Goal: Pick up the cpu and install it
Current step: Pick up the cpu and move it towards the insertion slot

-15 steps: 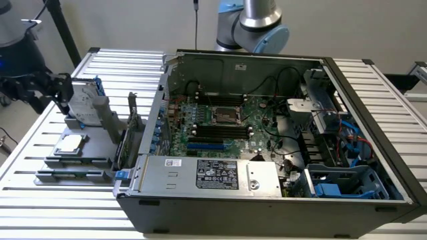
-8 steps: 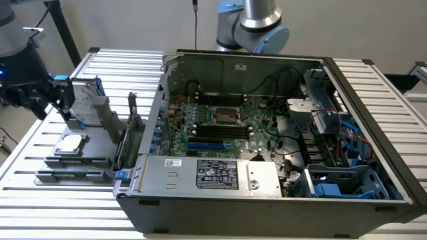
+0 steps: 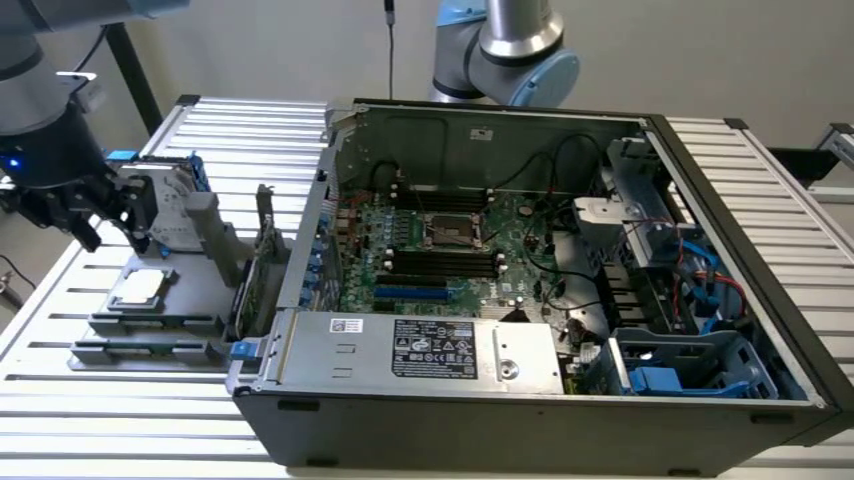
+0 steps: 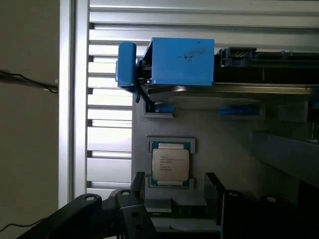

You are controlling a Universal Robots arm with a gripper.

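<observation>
One cpu [image 3: 140,288] on grey tray [image 3: 187,272], just below open, empty hand [image 3: 114,238].

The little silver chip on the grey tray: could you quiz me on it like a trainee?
1. True or false: the small square chip with a silver-grey metal top sits inside the open dark computer case.
2. The black pincer is: A) open near the chip; B) shut on it; C) inside the case.
3. Fill in: the boxy plastic bracket near the chip is ____.
Key: 1 false, it lies on the grey tray; 2 A; 3 blue.
</observation>
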